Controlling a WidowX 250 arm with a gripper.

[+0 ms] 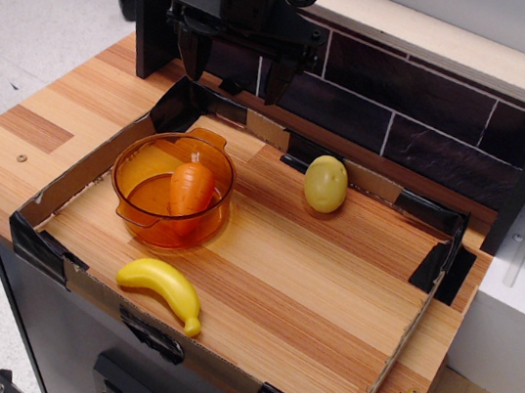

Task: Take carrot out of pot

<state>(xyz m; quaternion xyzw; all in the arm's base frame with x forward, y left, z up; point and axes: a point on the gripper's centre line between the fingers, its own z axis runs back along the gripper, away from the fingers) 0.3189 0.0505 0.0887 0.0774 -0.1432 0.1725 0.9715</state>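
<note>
The orange carrot lies inside the translucent orange pot, leaning against its right side with its blunt tip pointing down. The pot stands at the left of the cardboard-walled tray. My black gripper hangs open and empty above the tray's back left corner, well above and behind the pot, its two fingers spread apart.
A yellow banana lies by the tray's front wall. A round yellow-green potato-like toy sits near the back wall. A dark brick-pattern backdrop rises behind the tray. The wooden table ends at left and front.
</note>
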